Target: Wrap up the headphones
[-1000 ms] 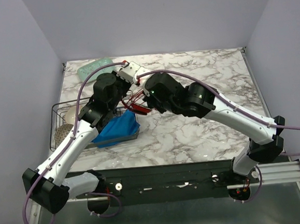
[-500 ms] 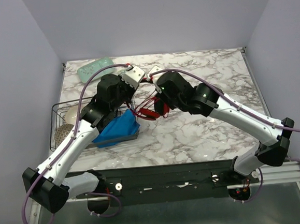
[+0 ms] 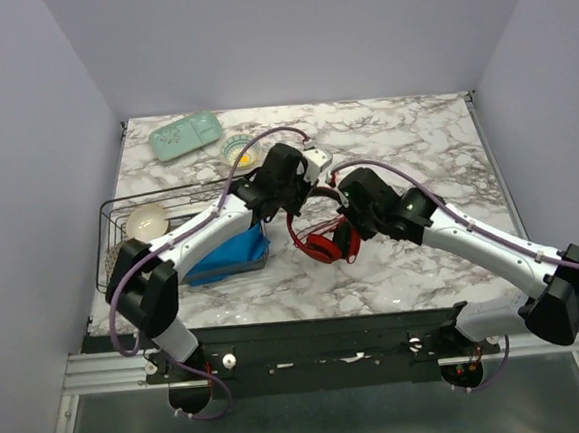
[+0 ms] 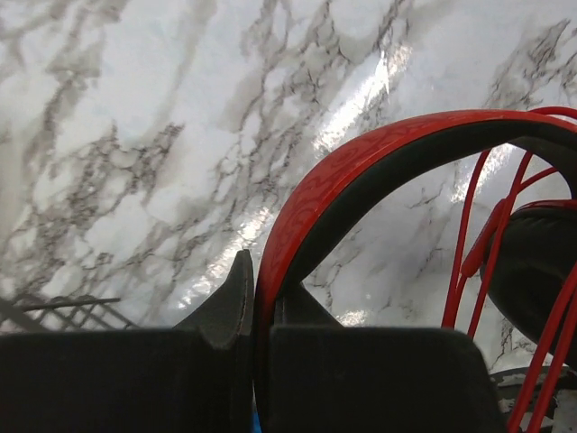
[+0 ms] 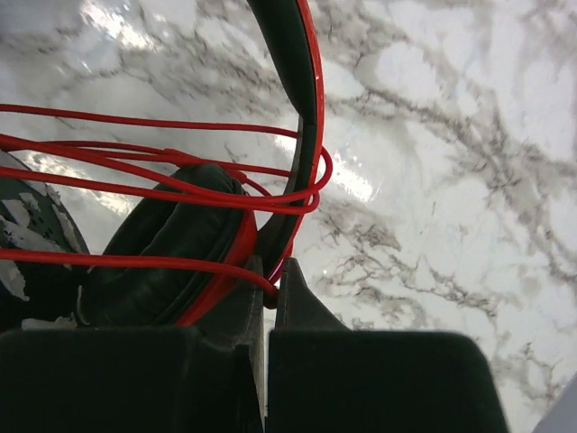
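Note:
The red headphones (image 3: 322, 246) hang between my two grippers over the middle of the marble table. My left gripper (image 4: 263, 302) is shut on the red, black-lined headband (image 4: 361, 167). My right gripper (image 5: 274, 289) is shut on the thin red cable (image 5: 153, 262), right beside a black-padded cup (image 5: 167, 248). Several loops of cable (image 5: 180, 194) run across the cup and round the headband (image 5: 293, 72). In the top view the left gripper (image 3: 298, 198) is above the headphones and the right gripper (image 3: 344, 240) is at their right side.
A wire basket (image 3: 111, 246) with a blue cloth (image 3: 227, 253) and a pale round object (image 3: 147, 223) stands at the left. A mint green tray (image 3: 185, 135) and a small round dish (image 3: 236, 150) lie at the back left.
Both grippers moved to the right and toward the near edge, carrying the headphones away from the basket. The left arm stretched out further across the table.

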You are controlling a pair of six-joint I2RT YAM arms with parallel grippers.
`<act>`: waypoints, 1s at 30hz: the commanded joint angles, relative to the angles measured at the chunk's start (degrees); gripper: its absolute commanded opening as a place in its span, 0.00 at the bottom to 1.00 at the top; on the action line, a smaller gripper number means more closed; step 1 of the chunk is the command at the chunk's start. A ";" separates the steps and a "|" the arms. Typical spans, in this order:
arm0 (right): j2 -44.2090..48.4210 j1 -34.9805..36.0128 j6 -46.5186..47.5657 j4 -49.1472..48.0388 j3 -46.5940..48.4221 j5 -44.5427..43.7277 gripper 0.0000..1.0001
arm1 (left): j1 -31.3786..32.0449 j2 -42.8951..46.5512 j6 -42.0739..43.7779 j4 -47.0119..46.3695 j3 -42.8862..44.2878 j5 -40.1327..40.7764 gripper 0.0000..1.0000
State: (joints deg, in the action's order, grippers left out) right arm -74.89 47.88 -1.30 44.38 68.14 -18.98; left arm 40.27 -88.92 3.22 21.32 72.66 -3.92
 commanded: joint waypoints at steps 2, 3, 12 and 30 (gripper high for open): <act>-1.74 -4.72 -4.06 0.63 -9.85 0.87 0.01 | 0.69 -8.96 -2.87 -0.83 3.88 -7.06 0.00; -2.27 -5.07 -4.23 -0.42 -10.30 2.10 0.01 | 0.77 -10.46 -2.87 -1.19 4.24 -6.98 0.00; -12.55 -6.65 -6.08 -3.86 -9.25 4.30 0.01 | 1.39 -21.11 0.72 -3.56 9.25 -3.46 0.12; -14.93 -6.74 -6.79 -5.79 -6.09 10.45 0.01 | -2.74 -15.58 -8.32 -2.78 7.67 -8.55 0.64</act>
State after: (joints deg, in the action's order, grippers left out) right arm -88.99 41.01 -7.14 38.61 59.99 -13.72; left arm 39.38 -110.21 -1.48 19.73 80.88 -8.27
